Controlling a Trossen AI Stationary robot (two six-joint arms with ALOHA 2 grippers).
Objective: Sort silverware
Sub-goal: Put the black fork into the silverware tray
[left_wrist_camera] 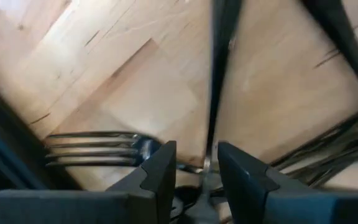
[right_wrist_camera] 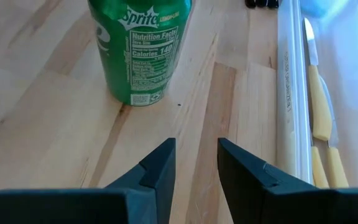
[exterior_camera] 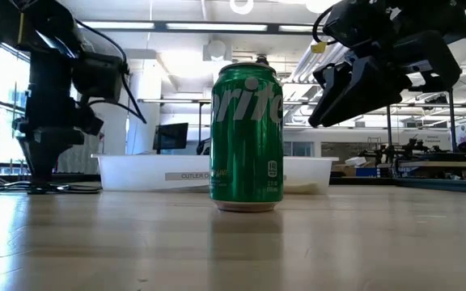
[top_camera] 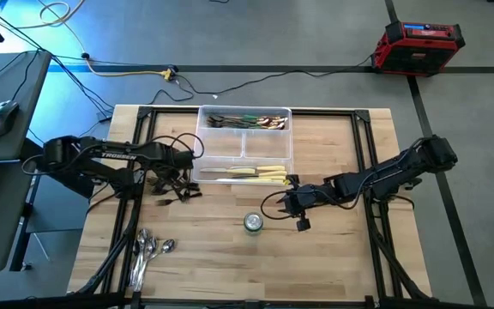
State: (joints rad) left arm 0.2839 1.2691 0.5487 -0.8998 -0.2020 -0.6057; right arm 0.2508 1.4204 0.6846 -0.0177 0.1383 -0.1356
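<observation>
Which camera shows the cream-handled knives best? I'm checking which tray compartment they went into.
The high view: the cream-handled knives lie in the clear tray's near compartment, closest to the can. The right wrist view shows some handles and blades at its right side. In the low view the tray wall hides them; the left wrist view misses them.

Overhead, table-level, two close wrist views; green can point(exterior_camera: 247, 137) in all but the left wrist view.
</observation>
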